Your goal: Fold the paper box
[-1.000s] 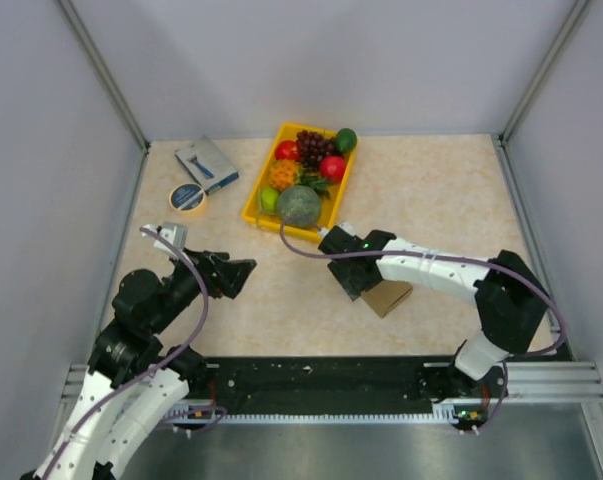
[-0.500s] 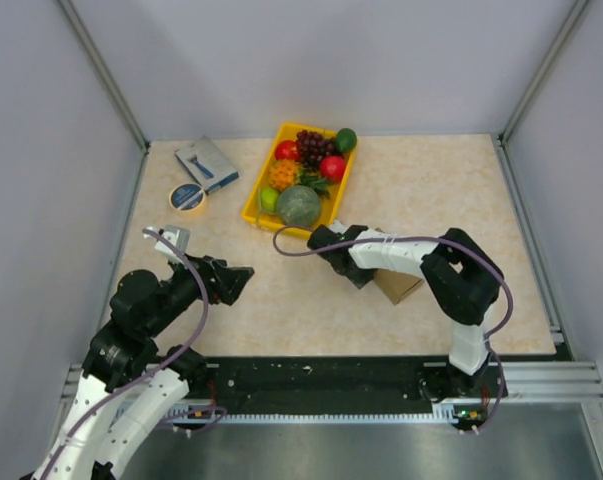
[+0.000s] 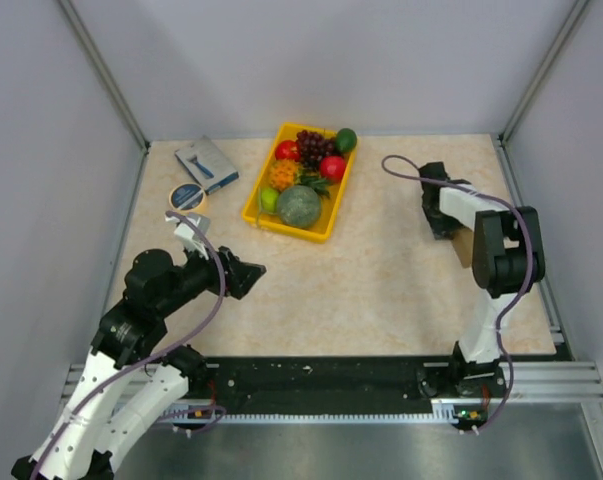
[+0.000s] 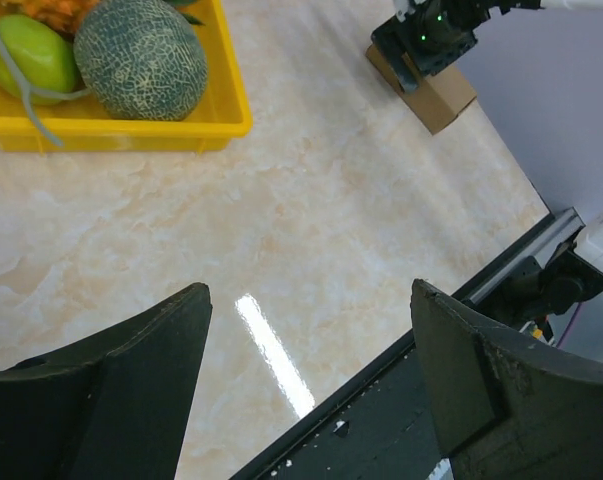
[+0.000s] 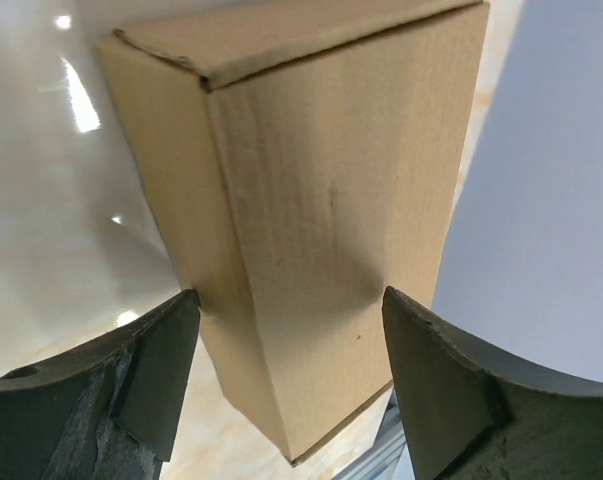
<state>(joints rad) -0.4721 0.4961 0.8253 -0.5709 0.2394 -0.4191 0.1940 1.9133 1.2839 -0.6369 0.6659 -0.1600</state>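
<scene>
The paper box (image 3: pixel 466 248) is a folded-up brown cardboard block at the far right of the table, close to the right wall. My right gripper (image 3: pixel 439 215) is over it. In the right wrist view the box (image 5: pixel 311 200) fills the space between the wide-set fingers, and both fingertips (image 5: pixel 176 330) touch its sides. The right gripper (image 5: pixel 291 295) is mostly open around it. The left wrist view shows the box (image 4: pixel 443 98) under the right gripper (image 4: pixel 426 35). My left gripper (image 3: pixel 249 275) is open and empty over bare table at the left (image 4: pixel 311 290).
A yellow tray (image 3: pixel 281 228) of fruit stands at the back centre and also shows in the left wrist view (image 4: pixel 131 130). A small blue-grey box (image 3: pixel 206 165) and a tape roll (image 3: pixel 188 197) lie at the back left. The black front rail (image 4: pixel 401 400) runs along the near edge.
My right arm swung from the table's centre to the far right, and the paper box went with it. My left gripper shifted slightly right and forward, still open.
</scene>
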